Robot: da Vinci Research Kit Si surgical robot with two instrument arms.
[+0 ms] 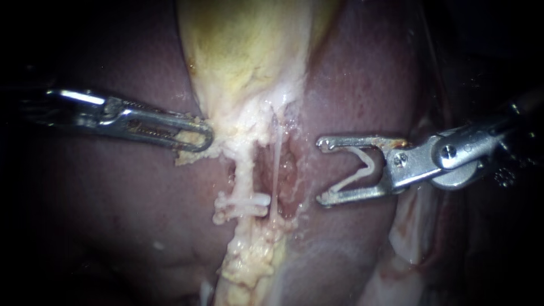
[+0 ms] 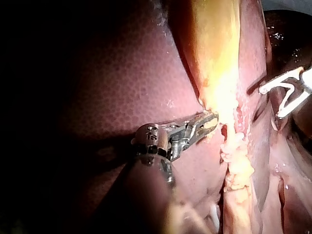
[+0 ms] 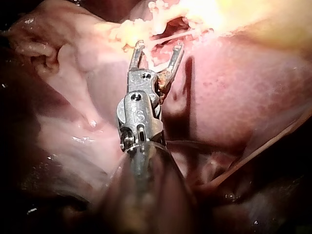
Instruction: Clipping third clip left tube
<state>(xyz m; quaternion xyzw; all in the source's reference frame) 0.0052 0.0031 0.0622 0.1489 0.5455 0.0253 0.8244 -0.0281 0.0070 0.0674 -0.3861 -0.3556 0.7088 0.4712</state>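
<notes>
Facing left tube (image 1: pixel 245 170) side-on: our right instrument (image 1: pixel 321 170) sits well apart from it, beyond thin right tube (image 1: pixel 276 164). Jaws stand wide, carrying open loaded clip (image 1: pixel 352 179), mouth toward left tube. Left tube's long axis runs from gallbladder neck (image 1: pixel 226 133) to two clips (image 1: pixel 243 202) across it, bare stretch between. Our left instrument (image 1: pixel 198 136) is nearer, beside tube's upper end, jaws clamped on gallbladder neck. We judge loaded clip must pass right tube first. Only clip holder: right jaws.

Your left metal end effector (image 1: pixel 205 139) grips pale fatty tissue (image 1: pixel 226 133) just below the yellow gallbladder (image 1: pixel 243 51), left of the pale left tube (image 1: pixel 245 175). Lower on that tube sit white plastic clips (image 1: pixel 241 207). Right of the tubes and apart from them, your right metal end effector (image 1: pixel 320 170) holds an open white V-shaped clip (image 1: pixel 369 163).
</notes>
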